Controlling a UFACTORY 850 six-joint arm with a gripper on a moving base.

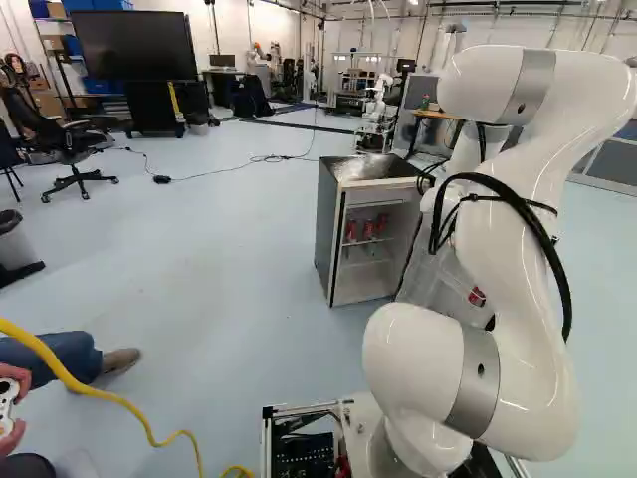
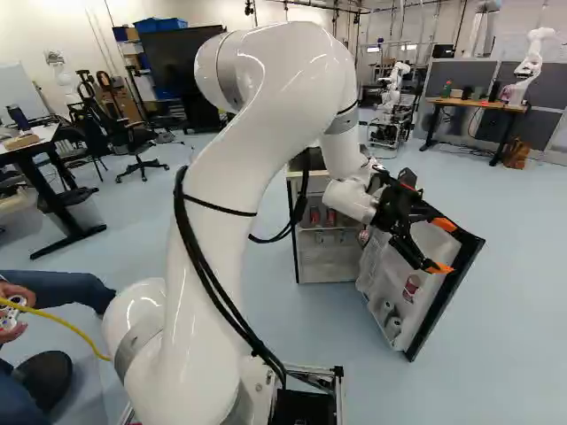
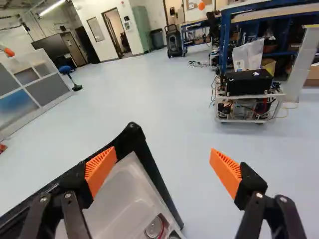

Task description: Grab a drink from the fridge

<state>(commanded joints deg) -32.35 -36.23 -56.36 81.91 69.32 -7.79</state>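
Currently hold nothing in the black gripper point(image 3: 163, 155), spread wide at the upper corner of the open fridge door point(image 2: 458, 273), with orange pads point(image 3: 101, 167) well apart. Find red drink cans point(image 1: 368, 229) near the front edge of the upper shelf point(image 1: 370, 241), inside the fridge point(image 1: 328, 224), well away from the grip. Expect, if full, a weight considerable for the size, low and steady while upright. Count on thin metal, firm under moderate pressure but easily dented by too hard a squeeze. Allow for smooth, probably cold sides, slippery if damp. Come in level over the shelf's front edge, take one can around mid-height from opposite sides, and mind the neighbours when slipping in beside them. Lift just enough to clear the edge, then draw straight out, upright.
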